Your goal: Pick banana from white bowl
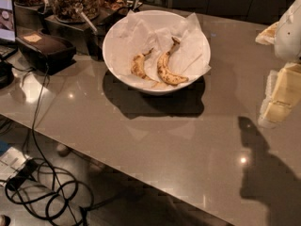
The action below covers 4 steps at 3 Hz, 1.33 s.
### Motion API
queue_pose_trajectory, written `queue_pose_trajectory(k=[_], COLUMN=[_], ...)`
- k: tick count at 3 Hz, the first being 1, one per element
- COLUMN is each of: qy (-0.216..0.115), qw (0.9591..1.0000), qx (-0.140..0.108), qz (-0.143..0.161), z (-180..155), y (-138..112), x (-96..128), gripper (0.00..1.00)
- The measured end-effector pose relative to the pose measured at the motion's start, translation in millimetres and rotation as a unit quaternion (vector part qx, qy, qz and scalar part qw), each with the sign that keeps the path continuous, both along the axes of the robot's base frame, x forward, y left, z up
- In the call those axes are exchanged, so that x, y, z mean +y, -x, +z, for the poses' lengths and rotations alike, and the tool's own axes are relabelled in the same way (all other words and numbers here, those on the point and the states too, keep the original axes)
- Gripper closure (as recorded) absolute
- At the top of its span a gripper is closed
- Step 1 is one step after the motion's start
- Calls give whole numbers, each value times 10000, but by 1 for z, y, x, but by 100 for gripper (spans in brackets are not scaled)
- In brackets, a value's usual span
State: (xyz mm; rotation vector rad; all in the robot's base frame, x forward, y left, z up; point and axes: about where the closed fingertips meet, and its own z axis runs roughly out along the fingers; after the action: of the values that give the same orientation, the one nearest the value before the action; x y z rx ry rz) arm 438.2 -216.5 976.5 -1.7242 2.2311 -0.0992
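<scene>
Your gripper point(281, 95) at the right edge, fully open, banana point(163, 70) well apart in white bowl point(108, 51), upper centre.

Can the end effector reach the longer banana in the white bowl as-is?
Probably yes: end effector hangs right of the white bowl, apart from it; the banana lies uncovered on the paper, open from above.

Claw point(273, 112) at rt edge, hanging, pointing down.
</scene>
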Motion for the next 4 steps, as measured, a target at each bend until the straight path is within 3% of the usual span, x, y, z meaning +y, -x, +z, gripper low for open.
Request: queue_pose_trajectory(k=[1, 2, 3, 4], qy=[0, -1, 279, 239], qw=[10000, 9997, 9977, 9981], qx=[0, 172, 258, 161], qz=[0, 180, 554, 542], z=[0, 3, 6, 8], y=[0, -4, -8, -12], x=[0, 16, 47, 48], gripper=[0, 0, 0, 0])
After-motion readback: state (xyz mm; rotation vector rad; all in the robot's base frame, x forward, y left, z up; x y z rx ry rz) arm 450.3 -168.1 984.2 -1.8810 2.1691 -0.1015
